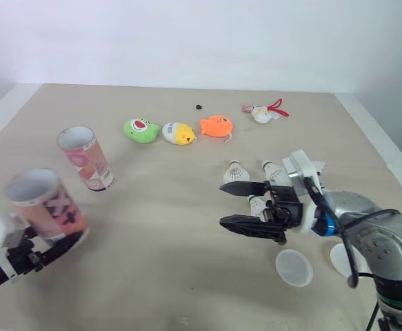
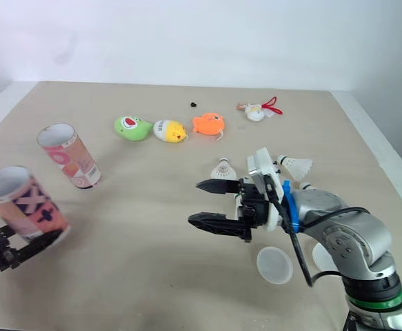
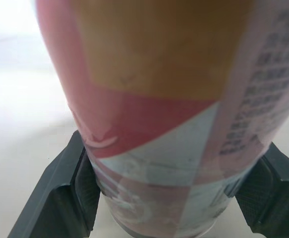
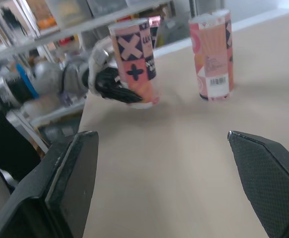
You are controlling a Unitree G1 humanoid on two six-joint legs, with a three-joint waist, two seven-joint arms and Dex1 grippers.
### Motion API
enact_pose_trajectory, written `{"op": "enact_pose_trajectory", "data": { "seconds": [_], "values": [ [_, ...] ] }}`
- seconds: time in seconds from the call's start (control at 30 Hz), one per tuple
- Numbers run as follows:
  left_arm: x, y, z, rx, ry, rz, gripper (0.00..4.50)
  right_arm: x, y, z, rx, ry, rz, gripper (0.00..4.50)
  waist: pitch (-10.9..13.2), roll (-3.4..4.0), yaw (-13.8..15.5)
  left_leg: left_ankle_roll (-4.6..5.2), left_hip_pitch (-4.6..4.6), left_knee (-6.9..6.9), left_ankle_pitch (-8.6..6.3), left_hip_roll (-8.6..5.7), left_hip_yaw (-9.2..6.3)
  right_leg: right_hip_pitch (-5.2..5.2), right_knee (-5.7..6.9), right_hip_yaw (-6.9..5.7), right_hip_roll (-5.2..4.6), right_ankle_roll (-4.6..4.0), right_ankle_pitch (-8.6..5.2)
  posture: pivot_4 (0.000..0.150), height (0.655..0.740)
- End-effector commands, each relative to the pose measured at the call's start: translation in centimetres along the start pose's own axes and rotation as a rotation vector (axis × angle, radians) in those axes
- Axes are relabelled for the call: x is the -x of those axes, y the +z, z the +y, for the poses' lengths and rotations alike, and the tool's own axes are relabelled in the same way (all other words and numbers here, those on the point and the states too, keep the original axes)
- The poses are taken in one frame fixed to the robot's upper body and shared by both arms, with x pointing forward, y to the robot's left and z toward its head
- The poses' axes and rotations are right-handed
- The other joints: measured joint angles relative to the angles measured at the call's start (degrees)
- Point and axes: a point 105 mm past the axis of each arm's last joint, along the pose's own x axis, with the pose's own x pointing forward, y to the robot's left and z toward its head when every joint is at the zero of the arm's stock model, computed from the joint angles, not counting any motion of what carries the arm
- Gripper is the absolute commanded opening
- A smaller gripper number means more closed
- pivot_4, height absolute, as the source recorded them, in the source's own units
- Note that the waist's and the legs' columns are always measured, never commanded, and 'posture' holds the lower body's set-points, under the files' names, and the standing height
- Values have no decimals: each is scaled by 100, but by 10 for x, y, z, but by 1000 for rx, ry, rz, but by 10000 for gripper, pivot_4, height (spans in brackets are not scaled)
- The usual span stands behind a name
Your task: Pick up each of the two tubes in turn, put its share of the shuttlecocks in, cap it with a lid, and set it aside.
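Left gripper (image 3: 170, 198) clenched around the base of a pink-and-orange tube (image 1: 45, 207), black pads (image 3: 67, 198) pressed to both sides. Tube tilted, open mouth upward, at the table's (image 1: 152, 283) near left edge. Second tube (image 1: 85, 158) upright and open-topped just beyond it, apart from the first.

Right gripper (image 1: 223, 205) released, jaws spread wide, nothing between them, fingers pointing toward the left arm over the table's middle right. Behind it, near its fingers, two shuttlecocks (image 1: 235, 170) (image 1: 273, 171); a third (image 1: 258, 205) partly hidden by the fingers. Two round white lids flat on the table near the right arm: one (image 1: 294, 267) in the open, the other (image 1: 340, 258) partly covered by the arm.

Farther back, a row of small toys: green (image 1: 141, 129), yellow (image 1: 178, 132), orange (image 1: 216, 125), then a white one with a red ribbon (image 1: 261, 112).
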Motion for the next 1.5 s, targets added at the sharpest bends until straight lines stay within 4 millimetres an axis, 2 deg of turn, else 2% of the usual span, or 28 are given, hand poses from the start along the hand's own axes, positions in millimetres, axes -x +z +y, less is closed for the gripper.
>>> {"op": "enact_pose_trajectory", "data": {
  "seconds": [0.03,0.13,0.23,0.33,0.53,0.63,0.73,0.77,0.93,1.03,1.17,1.33,1.5],
  "values": [
    [-18,11,-19,-88,-205,81,29428,12,4,7,88,-27,37,45000,3,6,-10,0,2,0,1,2,11,-4,-1,5,0,2,2,1500,7400],
    [-30,9,-19,-146,-298,187,29428,23,-5,10,120,-102,107,45000,4,9,-44,-1,0,-2,0,-3,13,-9,-1,8,2,3,5,1500,7400],
    [-36,-6,-15,-294,-381,353,29428,31,-9,20,110,-167,128,45000,2,13,-45,-3,-3,-9,-1,-4,11,-11,-1,9,14,-3,0,1500,7400],
    [-43,-17,-6,-388,-410,482,29428,38,-15,34,63,-220,127,45000,-30,69,-37,-7,-1,-17,-4,-8,6,-6,-1,11,17,-2,-8,1500,7400],
    [-67,10,-4,-485,-482,571,29428,35,-33,62,-76,-310,93,45000,-49,102,41,7,35,-15,13,-22,4,32,2,22,14,50,-13,1500,7400],
    [-72,21,-7,-508,-499,609,29428,31,-43,67,-156,-374,59,45000,-47,94,-15,19,46,-13,37,-21,11,36,1,29,13,33,-1,1500,7400],
    [-70,24,-11,-509,-533,649,29428,31,-55,62,-197,-479,53,45000,-44,80,-41,15,45,-13,60,-20,11,33,0,32,9,31,18,1500,7400],
    [-70,25,-11,-510,-532,655,29428,30,-56,61,-192,-494,48,45000,-44,79,-49,16,44,-13,63,-19,10,28,1,36,7,30,23,1500,7400],
    [-78,28,-13,-472,-521,613,29428,21,-54,34,-148,-647,-4,45000,-44,79,-103,17,37,-13,64,-17,17,10,1,54,9,32,30,1500,7400],
    [-82,27,-16,-467,-534,606,29428,18,-59,27,-123,-690,34,45000,-45,80,-52,18,25,-15,64,-30,15,5,0,54,10,41,23,1500,7400],
    [-85,22,-22,-482,-559,616,29428,21,-66,30,-144,-731,51,45000,-47,83,-2,21,10,-18,61,-50,11,5,0,42,-12,52,1,1500,7400],
    [-88,20,-27,-528,-597,635,29428,22,-66,43,-163,-705,60,45000,-50,87,-5,28,7,-15,56,-63,11,8,-2,46,-26,66,0,1500,7400],
    [-93,23,-26,-571,-603,633,29428,26,-68,36,-137,-794,71,45000,-53,91,-6,43,13,-12,66,-70,8,17,-2,48,-28,67,9,1500,7400]
  ]
}}
